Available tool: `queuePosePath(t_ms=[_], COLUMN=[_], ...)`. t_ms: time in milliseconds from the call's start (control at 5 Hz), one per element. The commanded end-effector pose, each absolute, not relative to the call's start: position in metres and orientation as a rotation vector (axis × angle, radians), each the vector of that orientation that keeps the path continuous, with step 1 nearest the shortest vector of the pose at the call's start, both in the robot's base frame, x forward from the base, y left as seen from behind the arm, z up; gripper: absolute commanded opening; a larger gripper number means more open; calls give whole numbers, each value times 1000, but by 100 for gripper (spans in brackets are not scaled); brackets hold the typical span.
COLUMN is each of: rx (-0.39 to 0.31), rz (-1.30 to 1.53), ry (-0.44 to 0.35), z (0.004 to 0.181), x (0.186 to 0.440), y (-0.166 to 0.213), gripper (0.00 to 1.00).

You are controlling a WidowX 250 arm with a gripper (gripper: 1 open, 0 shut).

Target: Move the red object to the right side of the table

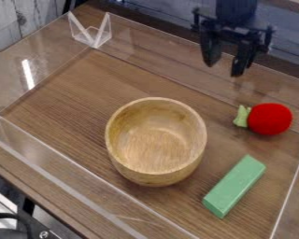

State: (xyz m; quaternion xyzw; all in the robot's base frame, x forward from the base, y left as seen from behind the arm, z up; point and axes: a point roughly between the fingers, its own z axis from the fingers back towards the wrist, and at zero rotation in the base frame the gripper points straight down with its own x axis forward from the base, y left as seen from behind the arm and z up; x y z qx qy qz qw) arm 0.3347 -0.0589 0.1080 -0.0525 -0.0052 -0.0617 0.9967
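Observation:
The red object (271, 118), a matte red ball with a green leafy bit on its left, lies on the table (78, 93) near the right wall. My gripper (227, 62) hangs in the air behind it, well above the tabletop and apart from the ball. Its two dark fingers (209, 54) stand apart with nothing between them, so it is open and holds nothing.
A wooden bowl (156, 140) sits mid-table. A green rectangular block (234, 186) lies at the front right, below the red ball. Low clear acrylic walls (293, 191) edge the tabletop, with a clear corner piece (90, 31) at the back left.

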Motion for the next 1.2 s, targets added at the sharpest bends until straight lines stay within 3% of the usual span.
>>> queuePosePath(t_ms=[0, 400, 1000], rx=[-95, -77, -68], rz=[-141, -184, -166], ry=[-50, -12, -14], z=[109, 70, 60], x=[343, 341, 350], y=[-68, -88, -85], gripper=[0, 0, 0])
